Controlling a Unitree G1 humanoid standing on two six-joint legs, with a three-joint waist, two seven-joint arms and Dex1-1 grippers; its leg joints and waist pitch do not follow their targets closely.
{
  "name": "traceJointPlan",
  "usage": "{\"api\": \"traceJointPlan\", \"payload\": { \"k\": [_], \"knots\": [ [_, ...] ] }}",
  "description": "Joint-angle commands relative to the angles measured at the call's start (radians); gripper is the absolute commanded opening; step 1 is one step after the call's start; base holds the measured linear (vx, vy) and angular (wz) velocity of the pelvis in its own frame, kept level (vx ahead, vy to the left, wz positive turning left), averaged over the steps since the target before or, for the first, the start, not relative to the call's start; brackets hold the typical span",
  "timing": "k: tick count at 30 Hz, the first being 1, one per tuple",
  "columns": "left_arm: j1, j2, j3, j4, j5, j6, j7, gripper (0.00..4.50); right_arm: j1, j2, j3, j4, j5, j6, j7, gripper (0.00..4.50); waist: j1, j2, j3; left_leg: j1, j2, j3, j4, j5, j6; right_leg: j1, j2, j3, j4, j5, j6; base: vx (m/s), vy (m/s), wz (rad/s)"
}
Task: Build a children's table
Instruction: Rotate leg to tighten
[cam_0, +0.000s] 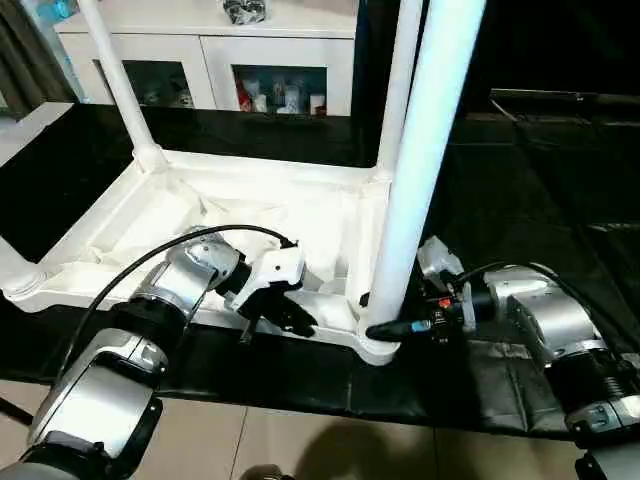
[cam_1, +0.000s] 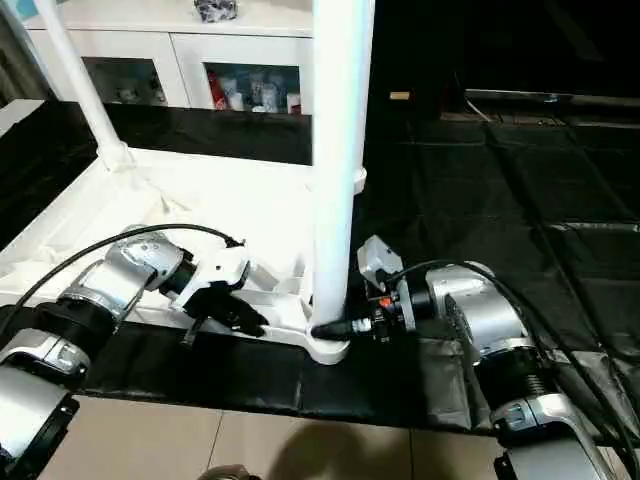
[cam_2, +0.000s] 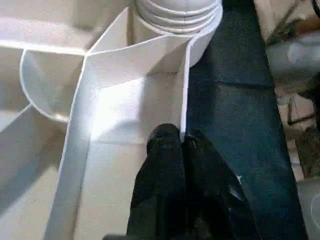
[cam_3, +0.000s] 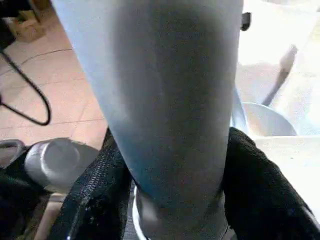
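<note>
Black matting (cam_0: 520, 200) covers the work table, with a white cabinet (cam_0: 200, 50) behind it. On the matting lies the children's table (cam_0: 270, 215) upside down, ribbed underside up, legs rising from its corner sockets. The left hand (cam_2: 182, 142) is clenched on the thin rim wall at the table's near edge, just beside the near right corner. The right hand (cam_3: 172, 165) grasps the base of the near right leg (cam_0: 425, 170), one black finger (cam_3: 100, 195) on each side, where it enters its socket.
</note>
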Motion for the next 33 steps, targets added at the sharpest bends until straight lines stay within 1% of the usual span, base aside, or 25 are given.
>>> {"api": "traceJointPlan", "payload": {
  "k": [1,2,3,4,5,6,7,8,9,11,12,14,15,17,18,19,21,23,24,27,28,29,31,32,33],
  "knots": [
    [-0.034,-0.037,0.033,0.005,-0.029,0.064,0.101,0.0,0.001,0.06,-0.001,-0.017,0.019,0.039,-0.086,2.17,-0.01,-0.016,-0.069,0.013,0.081,-0.03,-0.066,-0.09,0.077,0.06,-0.113,0.081,-0.077,-0.25,-0.107,0.0,0.0,0.0],
    [-0.036,-0.045,0.039,0.008,-0.03,0.08,0.123,0.0,-0.001,0.077,-0.007,-0.01,0.008,0.043,-0.131,2.14,-0.013,-0.014,-0.065,0.015,0.08,-0.031,-0.067,-0.104,0.065,0.056,-0.112,0.08,-0.082,-0.28,-0.102,0.0,0.0,0.0],
    [-0.039,-0.055,0.046,0.012,-0.031,0.101,0.147,0.0,-0.006,0.096,-0.013,0.003,-0.004,0.057,-0.183,2.11,-0.017,-0.014,-0.065,0.015,0.075,-0.031,-0.069,-0.116,0.055,0.06,-0.114,0.078,-0.087,-0.316,-0.09,0.0,0.0,0.0],
    [-0.046,-0.072,0.056,0.021,-0.034,0.126,0.187,0.0,-0.021,0.127,-0.021,0.03,-0.028,0.07,-0.27,2.11,-0.025,-0.012,-0.062,0.016,0.074,-0.031,-0.07,-0.127,0.045,0.058,-0.113,0.077,-0.091,-0.34,-0.083,0.0,0.0,0.0],
    [-0.054,-0.09,0.066,0.03,-0.036,0.145,0.227,0.0,-0.034,0.155,-0.026,0.054,-0.048,0.087,-0.347,2.06,-0.039,-0.014,-0.06,0.014,0.072,-0.035,-0.074,-0.14,0.033,0.061,-0.112,0.073,-0.096,-0.368,-0.076,0.0,0.0,0.0],
    [-0.055,-0.092,0.068,0.032,-0.037,0.148,0.233,0.0,-0.036,0.16,-0.026,0.057,-0.05,0.09,-0.359,2.06,-0.044,-0.013,-0.061,0.014,0.07,-0.036,-0.074,-0.143,0.027,0.064,-0.112,0.072,-0.097,-0.374,-0.074,0.0,0.0,0.0],
    [-0.065,-0.112,0.076,0.044,-0.037,0.163,0.276,0.0,-0.054,0.192,-0.032,0.086,-0.068,0.095,-0.438,2.05,-0.05,-0.015,-0.062,0.014,0.07,-0.036,-0.075,-0.142,0.026,0.065,-0.112,0.072,-0.098,-0.373,-0.071,0.0,0.0,0.0],
    [-0.076,-0.139,0.089,0.057,-0.037,0.184,0.332,0.0,-0.076,0.231,-0.037,0.118,-0.087,0.101,-0.525,2.05,-0.062,-0.014,-0.062,0.012,0.071,-0.038,-0.075,-0.132,0.023,0.066,-0.113,0.074,-0.094,-0.354,-0.078,0.0,0.0,0.0],
    [-0.084,-0.163,0.103,0.066,-0.039,0.204,0.383,0.0,-0.093,0.262,-0.039,0.141,-0.102,0.106,-0.589,2.04,-0.074,-0.008,-0.063,0.011,0.071,-0.038,-0.075,-0.13,0.017,0.063,-0.11,0.074,-0.093,-0.326,-0.092,0.0,0.0,0.0],
    [-0.089,-0.19,0.115,0.068,-0.036,0.226,0.43,0.0,-0.116,0.302,-0.049,0.167,-0.12,0.108,-0.674,2.02,-0.085,-0.011,-0.065,0.013,0.068,-0.037,-0.072,-0.125,0.016,0.065,-0.112,0.075,-0.09,-0.297,-0.108,0.0,0.0,0.0],
    [-0.089,-0.19,0.115,0.068,-0.036,0.226,0.43,0.0,-0.116,0.302,-0.049,0.167,-0.12,0.108,-0.674,2.02,-0.089,-0.012,-0.065,0.011,0.064,-0.034,-0.07,-0.115,0.028,0.066,-0.111,0.076,-0.09,-0.277,-0.117,0.0,0.0,0.0],
    [-0.107,-0.246,0.151,0.087,-0.048,0.253,0.556,0.0,-0.166,0.37,-0.063,0.227,-0.143,0.116,-0.806,2.01,-0.091,-0.01,-0.068,0.008,0.063,-0.031,-0.067,-0.075,0.058,0.068,-0.108,0.077,-0.084,-0.217,-0.132,0.0,0.0,0.0],
    [-0.114,-0.264,0.165,0.095,-0.054,0.257,0.601,0.0,-0.18,0.387,-0.062,0.245,-0.151,0.112,-0.835,2.01,-0.094,-0.013,-0.068,0.009,0.064,-0.032,-0.067,-0.068,0.061,0.068,-0.107,0.076,-0.081,-0.208,-0.139,0.0,0.0,0.0],
    [-0.123,-0.283,0.181,0.104,-0.062,0.265,0.652,0.0,-0.191,0.405,-0.058,0.26,-0.16,0.097,-0.844,2.01,-0.092,-0.013,-0.068,0.013,0.062,-0.03,-0.066,-0.072,0.063,0.067,-0.108,0.076,-0.085,-0.213,-0.141,0.0,0.0,0.0],
    [-0.126,-0.287,0.184,0.106,-0.063,0.266,0.664,0.0,-0.193,0.41,-0.056,0.264,-0.164,0.087,-0.843,2.34,-0.089,-0.012,-0.066,0.012,0.063,-0.029,-0.067,-0.087,0.073,0.068,-0.108,0.077,-0.088,-0.225,-0.132,0.0,0.0,0.0],
    [-0.126,-0.288,0.184,0.105,-0.063,0.266,0.667,0.0,-0.193,0.412,-0.054,0.267,-0.166,0.081,-0.837,2.54,-0.088,-0.013,-0.065,0.012,0.064,-0.029,-0.068,-0.092,0.076,0.068,-0.108,0.077,-0.089,-0.23,-0.127,0.0,0.0,0.0],
    [-0.12,-0.281,0.181,0.093,-0.058,0.27,0.653,0.0,-0.191,0.415,-0.056,0.265,-0.171,0.078,-0.828,2.66,-0.088,-0.013,-0.066,0.011,0.065,-0.031,-0.069,-0.091,0.082,0.068,-0.107,0.077,-0.086,-0.225,-0.122,0.0,0.0,0.0],
    [-0.104,-0.253,0.174,0.072,-0.048,0.261,0.605,0.0,-0.177,0.402,-0.051,0.254,-0.174,0.07,-0.812,2.88,-0.089,-0.017,-0.065,0.011,0.066,-0.031,-0.07,-0.097,0.084,0.069,-0.109,0.077,-0.088,-0.242,-0.115,0.0,0.0,0.0],
    [-0.102,-0.25,0.175,0.071,-0.047,0.261,0.6,0.0,-0.176,0.4,-0.052,0.255,-0.174,0.066,-0.812,3.03,-0.088,-0.015,-0.065,0.012,0.067,-0.031,-0.07,-0.096,0.081,0.068,-0.109,0.078,-0.087,-0.238,-0.118,0.0,0.0,0.0],
    [-0.092,-0.228,0.168,0.064,-0.038,0.249,0.558,0.0,-0.165,0.383,-0.058,0.241,-0.166,0.055,-0.781,3.36,-0.093,-0.015,-0.066,0.01,0.068,-0.032,-0.07,-0.091,0.085,0.069,-0.109,0.079,-0.082,-0.202,-0.131,0.0,0.0,0.0],
    [-0.086,-0.215,0.158,0.062,-0.032,0.244,0.532,0.0,-0.157,0.371,-0.057,0.23,-0.159,0.052,-0.757,3.36,-0.095,-0.015,-0.066,0.009,0.068,-0.032,-0.07,-0.086,0.09,0.07,-0.109,0.079,-0.079,-0.189,-0.134,0.0,0.0,0.0],
    [-0.079,-0.197,0.144,0.059,-0.024,0.219,0.504,0.0,-0.146,0.351,-0.05,0.217,-0.157,0.042,-0.723,3.57,-0.093,-0.014,-0.067,0.007,0.068,-0.032,-0.069,-0.083,0.098,0.072,-0.11,0.079,-0.078,-0.177,-0.133,0.0,0.0,0.0],
    [-0.069,-0.161,0.125,0.061,-0.012,0.19,0.452,0.0,-0.117,0.306,-0.044,0.184,-0.143,0.023,-0.645,3.62,-0.093,-0.016,-0.069,0.006,0.069,-0.03,-0.066,-0.064,0.114,0.073,-0.109,0.08,-0.073,-0.134,-0.138,0.0,0.0,0.0],
    [-0.066,-0.128,0.111,0.065,-0.003,0.142,0.403,0.0,-0.092,0.261,-0.044,0.154,-0.128,0.006,-0.576,3.71,-0.091,-0.018,-0.07,0.005,0.069,-0.03,-0.065,-0.058,0.126,0.073,-0.108,0.078,-0.072,-0.121,-0.14,0.0,0.0,0.0],
    [-0.066,-0.121,0.108,0.066,-0.001,0.13,0.389,0.0,-0.087,0.249,-0.043,0.147,-0.126,-0.001,-0.558,3.83,-0.087,-0.016,-0.069,0.006,0.07,-0.03,-0.064,-0.062,0.129,0.071,-0.108,0.078,-0.073,-0.126,-0.134,0.0,0.0,0.0]
  ]
}}
